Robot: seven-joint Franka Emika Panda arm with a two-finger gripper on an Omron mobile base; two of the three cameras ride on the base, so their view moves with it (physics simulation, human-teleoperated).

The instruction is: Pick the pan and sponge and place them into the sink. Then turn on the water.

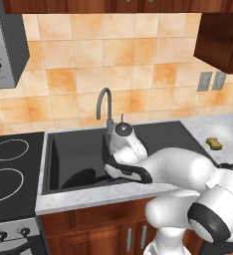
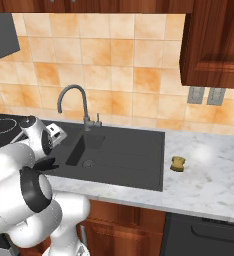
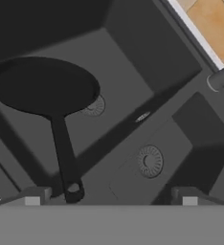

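**Pan in the large basin, sponge on the desk, jaws wide**

The pan lies in the large basin of the sink. In the hand view its round black body covers part of that basin's round drain, and its long straight handle runs down toward the bottom of the picture, ending between the two fingertips. In the left base view only a dark curve of the pan shows at the near side of the basin, just left of the arm's wrist.

The gripper hangs over the sink with its jaws wide apart and nothing between them; the pan's handle end sits nearer the left tip, but whether it touches cannot be told.

The small basin, with its own drain, lies beside the large one across a dividing ridge. The grey gooseneck faucet stands behind the sink at the tiled wall, its spout curving over toward the basins.

The sponge rests on the marble desk to the right of the sink, apart from the sink's edge and well apart from the gripper. The black stovetop adjoins the sink on the left.
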